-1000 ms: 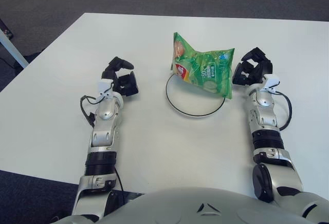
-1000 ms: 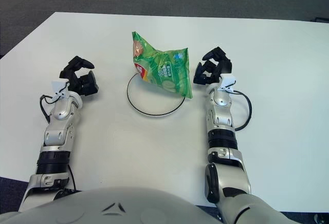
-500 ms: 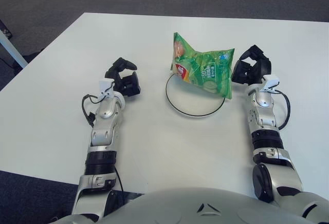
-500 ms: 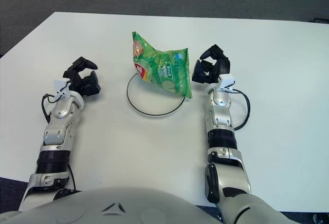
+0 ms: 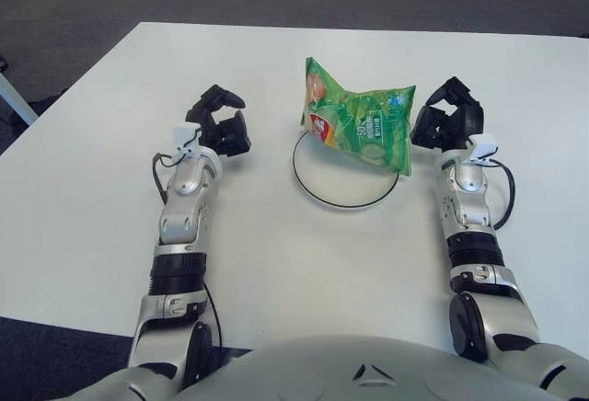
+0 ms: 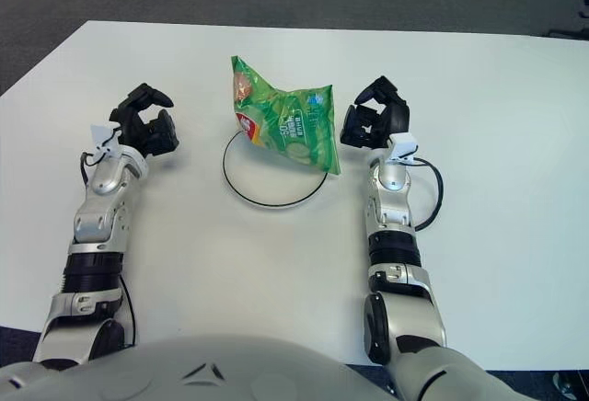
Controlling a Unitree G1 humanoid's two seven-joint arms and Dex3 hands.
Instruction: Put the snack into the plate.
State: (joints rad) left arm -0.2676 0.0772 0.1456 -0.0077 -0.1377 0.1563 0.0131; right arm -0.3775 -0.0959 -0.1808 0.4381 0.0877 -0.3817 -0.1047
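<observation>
A green snack bag (image 5: 359, 125) lies tilted over the far part of the plate (image 5: 345, 206), a white dish with a thin black rim on the white table. Its near edge hangs inside the ring and its far-left corner sticks up beyond it. My right hand (image 5: 446, 118) is just right of the bag's right edge, fingers curled and holding nothing; I cannot tell whether it touches the bag. My left hand (image 5: 219, 125) is to the left of the plate, a hand's width from the rim, with relaxed, empty fingers.
The white table (image 5: 276, 263) stretches around the plate. Its far edge (image 5: 368, 28) meets dark carpet. A black cable (image 5: 504, 200) loops beside my right wrist.
Both hands have slid a little farther from me. The left hand has moved more and slightly toward the plate; the right has closed in on the bag's right edge. The bag has not moved.
</observation>
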